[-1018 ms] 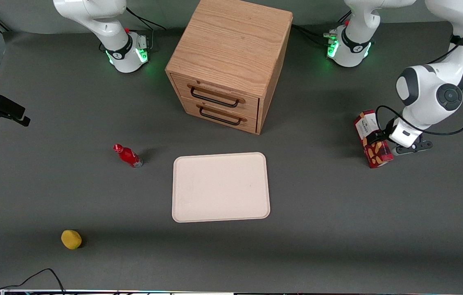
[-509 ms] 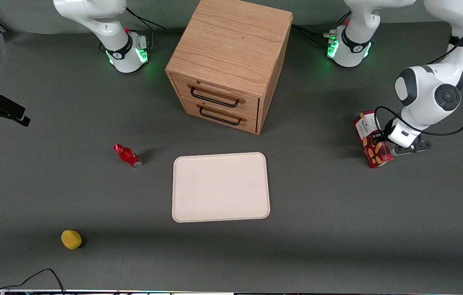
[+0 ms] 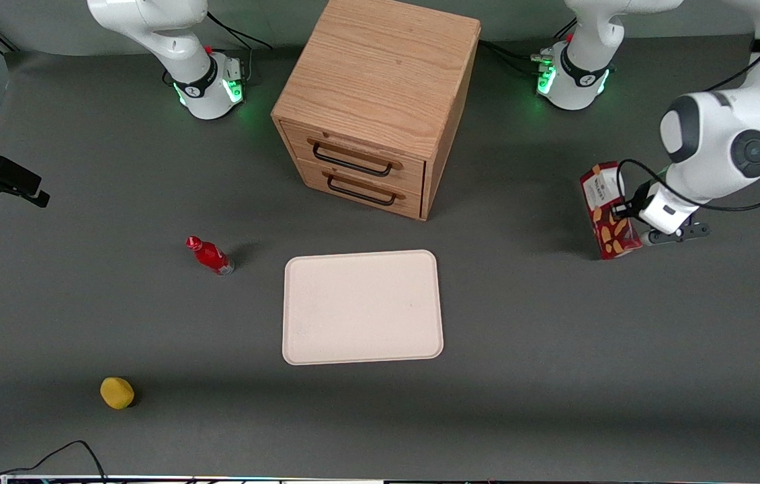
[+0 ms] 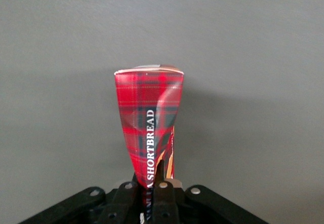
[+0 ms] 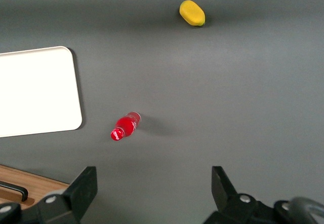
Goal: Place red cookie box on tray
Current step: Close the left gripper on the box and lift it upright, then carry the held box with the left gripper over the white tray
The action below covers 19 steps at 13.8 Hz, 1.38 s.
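The red cookie box hangs tilted above the table toward the working arm's end, its white end panel uppermost. My gripper is shut on its side. In the left wrist view the red cookie box shows a tartan face reading SHORTBREAD, squeezed and creased between the black fingers of my gripper. The tray, pale cream-pink with rounded corners, lies flat at the table's middle, in front of the wooden drawer cabinet, well away from the box. The tray's rim also shows in the right wrist view.
A wooden two-drawer cabinet stands farther from the front camera than the tray. A small red bottle lies beside the tray toward the parked arm's end. A yellow lemon-like object lies nearer the front camera.
The gripper has lifted the cookie box off the table, and the box now hangs higher but about as tilted as a second ago. The tray, bottle and yellow object stayed put.
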Available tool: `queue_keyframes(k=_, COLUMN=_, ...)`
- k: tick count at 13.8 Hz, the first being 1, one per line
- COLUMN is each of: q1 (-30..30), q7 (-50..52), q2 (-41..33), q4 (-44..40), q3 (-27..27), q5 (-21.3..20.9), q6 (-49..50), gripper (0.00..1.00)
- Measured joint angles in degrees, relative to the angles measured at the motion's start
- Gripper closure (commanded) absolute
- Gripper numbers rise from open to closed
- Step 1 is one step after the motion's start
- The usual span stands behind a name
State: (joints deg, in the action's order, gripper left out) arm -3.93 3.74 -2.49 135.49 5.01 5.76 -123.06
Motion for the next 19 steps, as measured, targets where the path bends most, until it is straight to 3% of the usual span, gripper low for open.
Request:
queue_keyframes(k=4, q1=-0.46, q7=4.8, q2=-6.37, q4=-16.92, q3=-4.72, q5=-0.42, q6=27.15, gripper=0.92)
queue_keyframes(k=7, q1=-0.54, q7=8.72, q2=-6.28, q4=-28.64, q3=-9.14, q5=-0.69, q6=36.65, gripper=0.91)
queue_keyframes(k=10, q1=-0.7, q7=18.45, q2=-2.64, q4=-36.31, q3=-15.03, q5=-0.54, q6=37.66, gripper=0.9)
queue_keyframes(k=14, q1=-1.88, q7=39.23, q2=11.69, q4=-49.42, q3=-24.42, q5=-0.55, q6=35.77, gripper=0.9)
queue_keyframes(k=16, q1=-4.47, q7=46.53, q2=19.98, q4=-55.96, q3=-25.37, q5=-1.47, q6=31.76, gripper=0.9)
queue_keyframes(k=19, q1=-9.0, q7=55.84, q2=28.64, q4=-60.39, q3=-25.49, q5=-6.93, q6=22.91, gripper=0.89)
